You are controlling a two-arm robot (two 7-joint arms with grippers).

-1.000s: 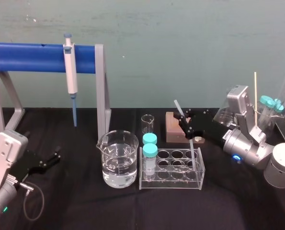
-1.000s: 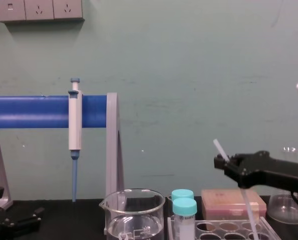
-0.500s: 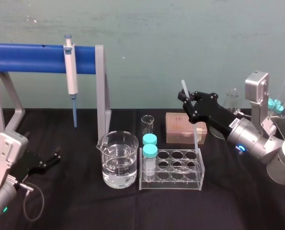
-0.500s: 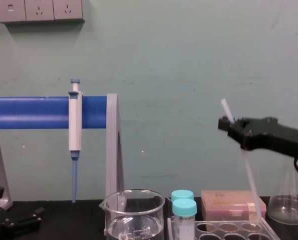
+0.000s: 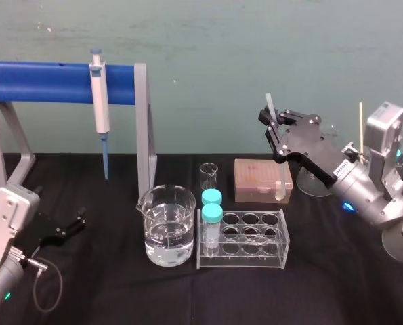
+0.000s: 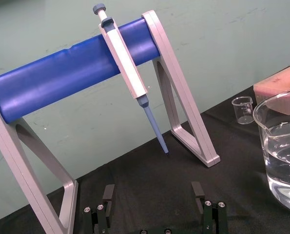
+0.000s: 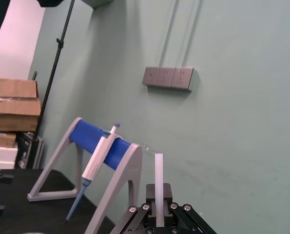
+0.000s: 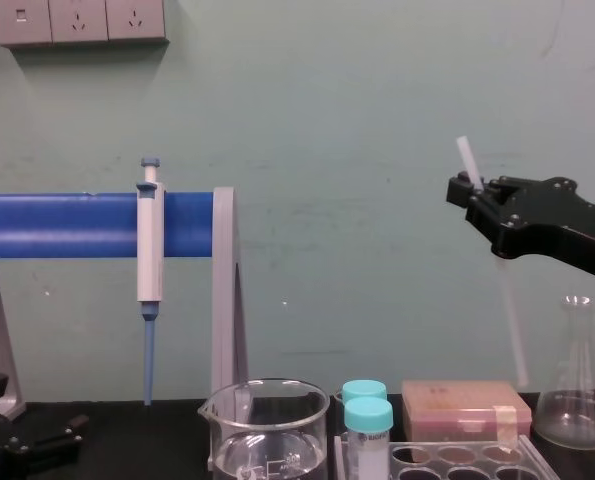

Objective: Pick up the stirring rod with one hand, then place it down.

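My right gripper (image 5: 273, 128) is shut on the stirring rod (image 5: 269, 106), a thin translucent white rod held nearly upright and slightly tilted. It hangs in the air above the back right corner of the clear tube rack (image 5: 245, 238). Its lower end hangs in front of the pink box (image 5: 255, 179). In the chest view the rod (image 8: 466, 158) sticks up above the right gripper (image 8: 474, 190), high over the table. The right wrist view shows the rod (image 7: 158, 170) standing up from between the closed fingers. My left gripper (image 6: 153, 192) is parked low at the left, open and empty.
A blue bar stand (image 5: 45, 81) at the back left carries a white-and-blue pipette (image 5: 101, 101). A beaker of water (image 5: 167, 227) sits left of the rack, which holds two teal-capped tubes. A small beaker (image 5: 208, 175) stands behind. A flask (image 8: 575, 400) is at the right.
My right gripper has risen and shifted right with the stirring rod, lifting its lower end up out of the tube rack. The left arm has stayed still.
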